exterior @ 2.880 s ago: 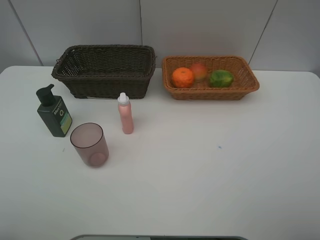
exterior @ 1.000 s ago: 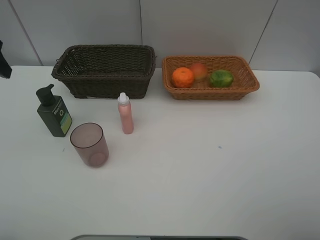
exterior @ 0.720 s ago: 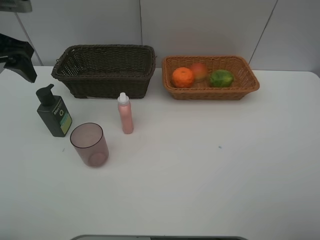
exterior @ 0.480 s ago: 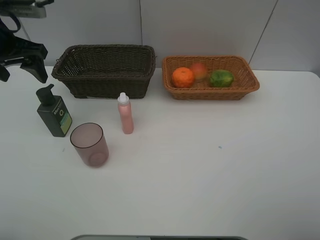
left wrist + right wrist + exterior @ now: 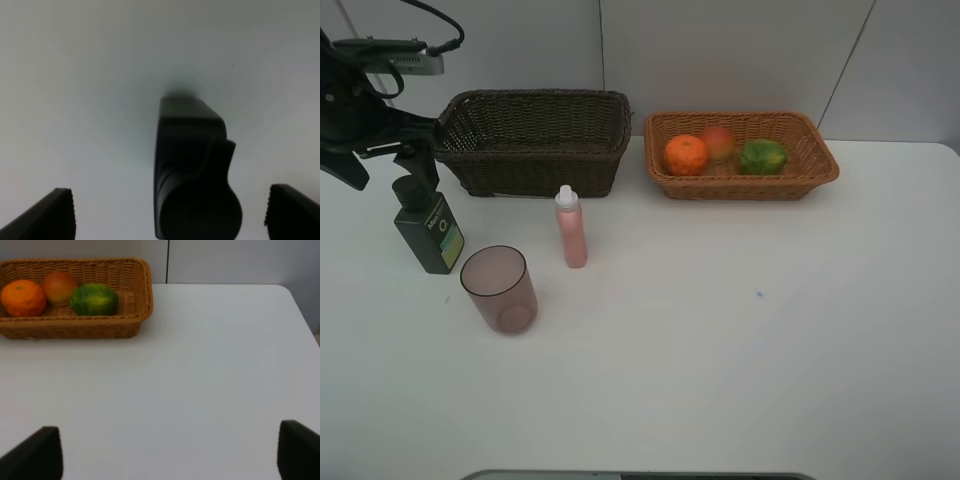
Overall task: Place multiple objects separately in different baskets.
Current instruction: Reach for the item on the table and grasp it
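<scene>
Straddling the dark green pump bottle (image 5: 430, 232), apparently without contact, the left tool (image 5: 392, 176) is gaping wide; the right tool (image 5: 170, 455) is likewise gaping over the bench (image 5: 210, 370).

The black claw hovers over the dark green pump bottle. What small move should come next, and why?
Probably lower straight down. The left gripper is open above the dark green pump bottle, with the pump head between its jaws but nearer the right one in the wrist view, so it looks lined up but not yet around the body.
</scene>
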Robot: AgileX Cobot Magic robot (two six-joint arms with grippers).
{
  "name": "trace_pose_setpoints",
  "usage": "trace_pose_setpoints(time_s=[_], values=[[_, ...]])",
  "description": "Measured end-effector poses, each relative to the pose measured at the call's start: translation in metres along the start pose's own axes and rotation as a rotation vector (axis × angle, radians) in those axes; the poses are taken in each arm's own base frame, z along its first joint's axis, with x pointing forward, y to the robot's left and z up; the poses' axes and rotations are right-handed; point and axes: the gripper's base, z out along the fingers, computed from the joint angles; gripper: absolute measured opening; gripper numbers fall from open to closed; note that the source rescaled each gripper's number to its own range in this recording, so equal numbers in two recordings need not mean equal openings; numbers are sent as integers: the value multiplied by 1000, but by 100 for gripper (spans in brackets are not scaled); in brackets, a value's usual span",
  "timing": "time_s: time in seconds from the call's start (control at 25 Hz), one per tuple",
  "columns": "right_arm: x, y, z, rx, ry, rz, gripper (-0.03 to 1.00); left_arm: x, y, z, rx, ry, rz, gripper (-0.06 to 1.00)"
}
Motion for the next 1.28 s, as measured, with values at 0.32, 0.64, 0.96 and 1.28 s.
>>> trace_pose_setpoints(time_s=[0.32,0.64,0.96,1.28], values=[[0,0,0,0,0,0,74,-5,-1,31,-2,36,-2,98],[0,0,0,0,0,0,74,-8,-3,44,20,34,-10,98],[0,0,0,0,0,0,74,0,-4,54,36,37,-1,98],[0,0,0,0,0,0,74,1,-4,57,36,48,6,66]])
